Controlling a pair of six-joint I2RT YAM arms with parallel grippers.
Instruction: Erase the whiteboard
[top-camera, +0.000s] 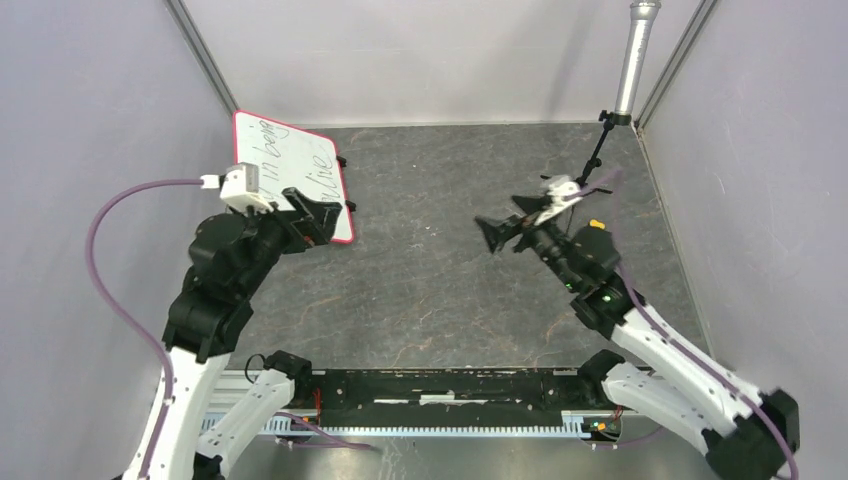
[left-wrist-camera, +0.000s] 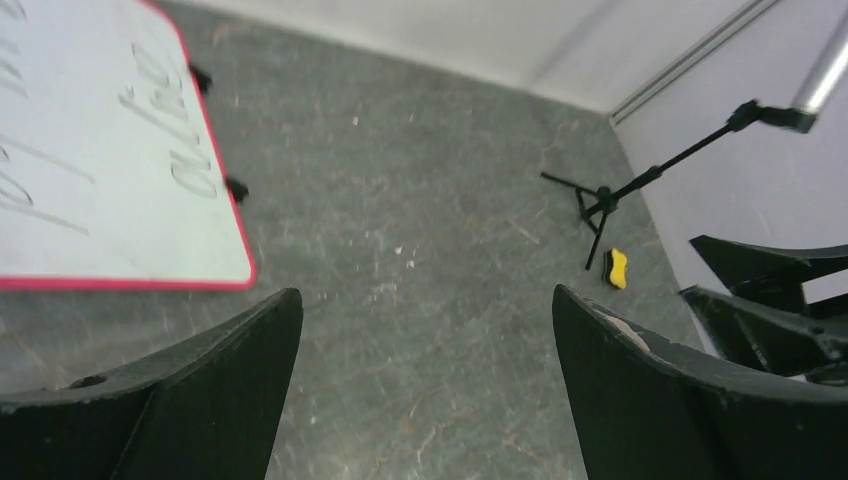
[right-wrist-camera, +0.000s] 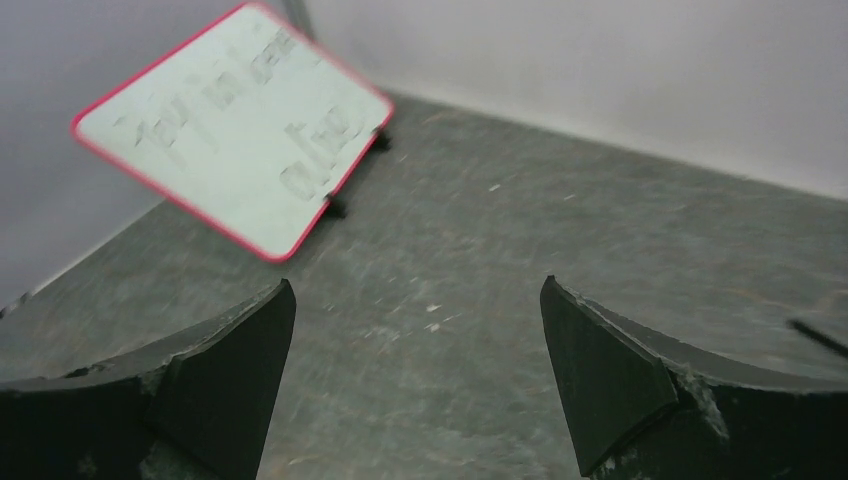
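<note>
from above, the left gripper (top-camera: 322, 215) is seen at the near right corner of the whiteboard (top-camera: 285, 165), the right gripper (top-camera: 492, 233) well to its right. from the left wrist, wide, empty jaws are shown just off that corner. from the right wrist, wide, empty jaws are shown well apart from the whiteboard.

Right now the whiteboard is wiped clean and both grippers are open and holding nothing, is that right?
Not quite. The whiteboard is not clean: dark handwriting covers it, as the top external view shows. The rest holds: the left gripper and the right gripper are both open and holding nothing.
</note>
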